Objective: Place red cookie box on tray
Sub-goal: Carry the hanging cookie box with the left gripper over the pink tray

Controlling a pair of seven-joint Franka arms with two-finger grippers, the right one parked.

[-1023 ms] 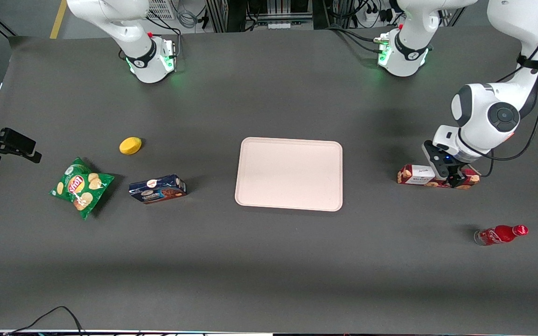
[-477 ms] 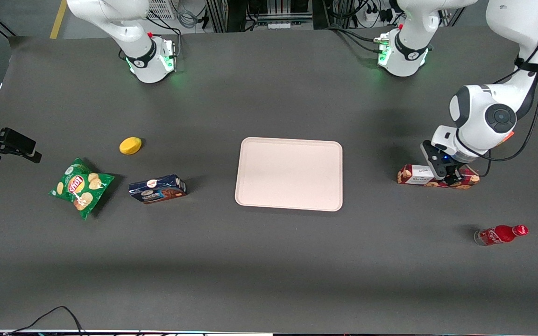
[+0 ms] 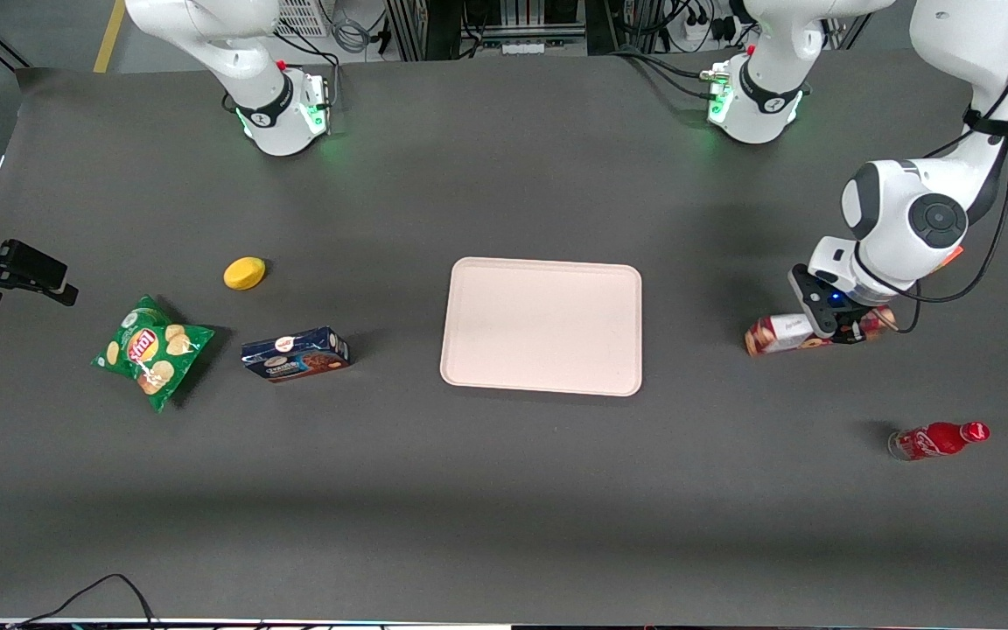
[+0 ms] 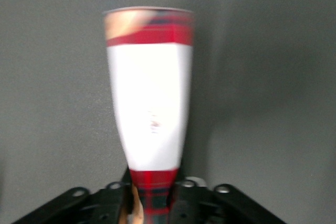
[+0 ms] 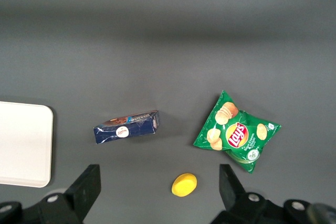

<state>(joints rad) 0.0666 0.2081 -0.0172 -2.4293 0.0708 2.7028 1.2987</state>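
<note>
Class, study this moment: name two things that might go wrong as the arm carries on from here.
1. The gripper holds the red cookie box near one end, and the long free end tilts up; it may swing or slip out.
2. The other, low end could catch the rim of the tray on arrival.

Table (image 3: 504, 490): dark grey surface carrying all items listed.

Blue cookie box (image 3: 295, 354): short, dark blue, lying on its side toward the parked arm's end of the table.

Green chip bag (image 3: 152, 349): lying flat, just beside the blue cookie box, nearer the table's end. The two are apart, not touching.

Yellow rounded object (image 3: 244, 272): farther from the front camera than the bag and blue box, near both, touching neither.

Red bottle (image 3: 937, 439): lying on its side toward the working arm's end, cap pointing to the table's end, standing alone.

Black cable (image 3: 93, 591): looped at the table edge nearest the front camera.
</note>
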